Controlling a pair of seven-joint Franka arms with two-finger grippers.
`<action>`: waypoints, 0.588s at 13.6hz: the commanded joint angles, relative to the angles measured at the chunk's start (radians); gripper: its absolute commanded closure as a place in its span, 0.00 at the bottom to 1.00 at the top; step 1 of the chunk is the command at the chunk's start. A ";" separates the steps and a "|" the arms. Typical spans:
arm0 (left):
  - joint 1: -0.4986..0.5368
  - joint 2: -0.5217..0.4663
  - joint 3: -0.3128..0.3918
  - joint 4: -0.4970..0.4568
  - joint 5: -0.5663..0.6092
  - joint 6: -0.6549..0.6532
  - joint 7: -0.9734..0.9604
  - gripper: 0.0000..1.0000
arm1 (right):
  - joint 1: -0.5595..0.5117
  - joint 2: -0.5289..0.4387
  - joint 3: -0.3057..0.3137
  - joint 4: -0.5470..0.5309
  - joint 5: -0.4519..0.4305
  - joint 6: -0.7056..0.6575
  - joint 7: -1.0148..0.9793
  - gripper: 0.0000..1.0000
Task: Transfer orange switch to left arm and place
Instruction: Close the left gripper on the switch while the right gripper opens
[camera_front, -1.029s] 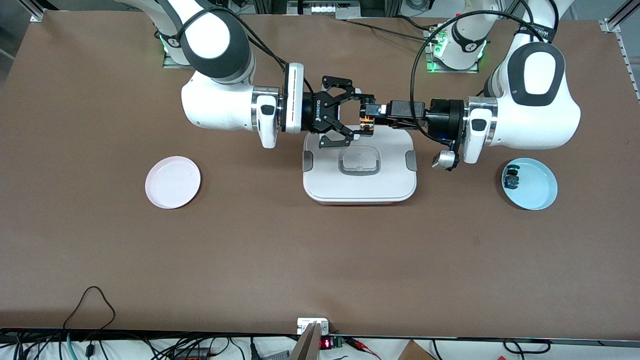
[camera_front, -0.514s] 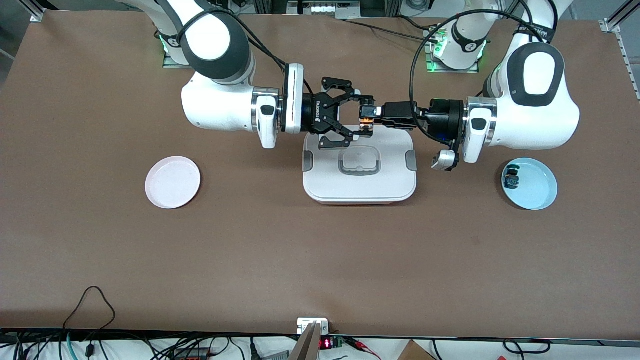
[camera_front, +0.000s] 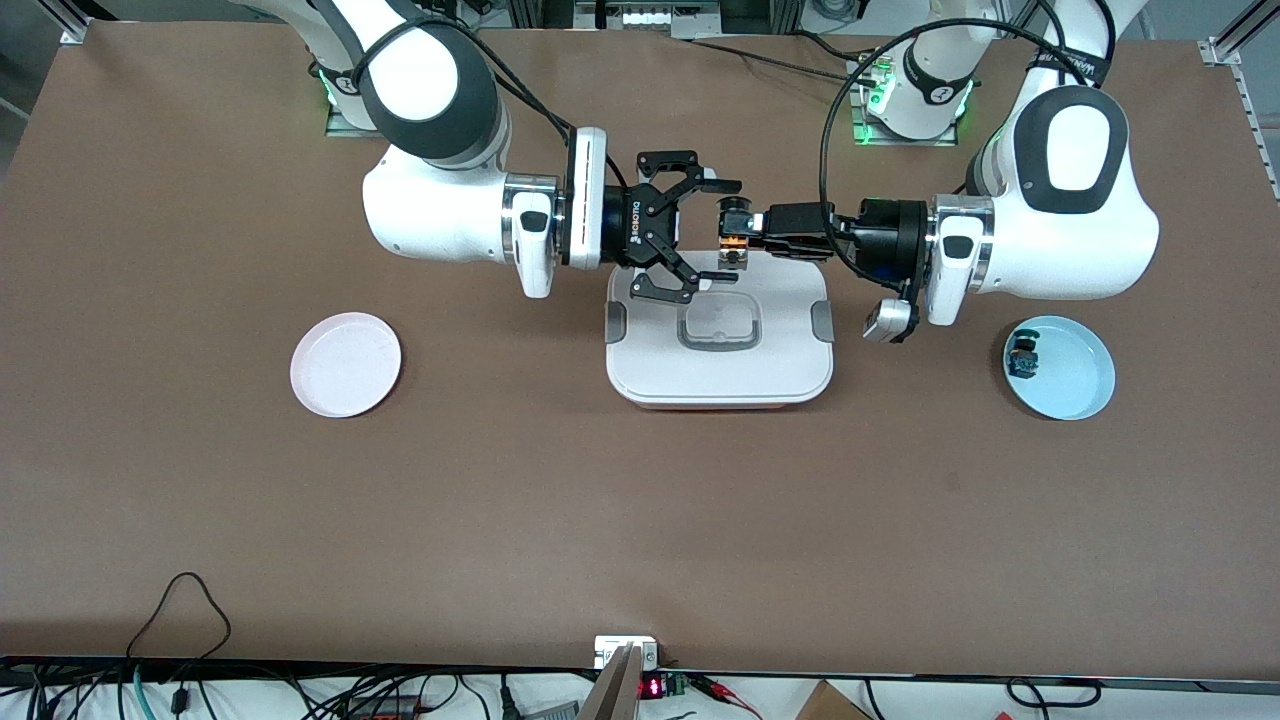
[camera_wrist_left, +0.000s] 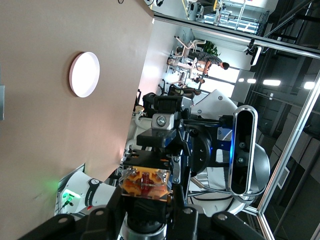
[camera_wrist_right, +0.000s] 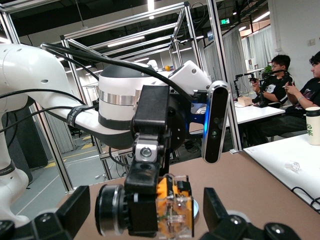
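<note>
Hovering over the box's edge nearest the robots' bases, mid-tabletop: both grippers, tip to tip, in the middle of the handover. Pinching the orange switch, the left gripper, fingers pressed together on the small body, orange cap and clear housing showing between them in both wrist views. Standing spread around nothing, the right gripper, jaws wide, one above and one below the switch's line, tips just past its near end and not touching.

Judging the step: passing the switch from the right arm to the left arm above the box, with the receiving grip made and the right gripper's hold released. Looking likely as goal, the blue plate near the tabletop's edge at the left arm's end, carrying only the other small dark switch; looking likely as source, the empty pink plate toward the right arm's end.

Calling next for: drawing the left gripper away with the switch while the right gripper stays open, and then placing the switch. Needing care: keeping both wrists level and high enough to stay off the box lid, and keeping hold of the tiny body to avoid dropping it onto the lid.
</note>
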 joint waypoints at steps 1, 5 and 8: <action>0.008 -0.007 -0.003 -0.013 -0.017 0.002 0.031 1.00 | -0.001 -0.006 -0.002 0.003 0.022 -0.005 0.010 0.00; 0.065 -0.051 0.004 -0.043 0.061 -0.035 0.026 1.00 | -0.001 -0.006 -0.002 0.003 0.022 -0.005 0.012 0.00; 0.166 -0.053 0.004 -0.049 0.194 -0.136 0.036 1.00 | -0.010 -0.011 -0.002 -0.009 0.022 -0.006 0.012 0.00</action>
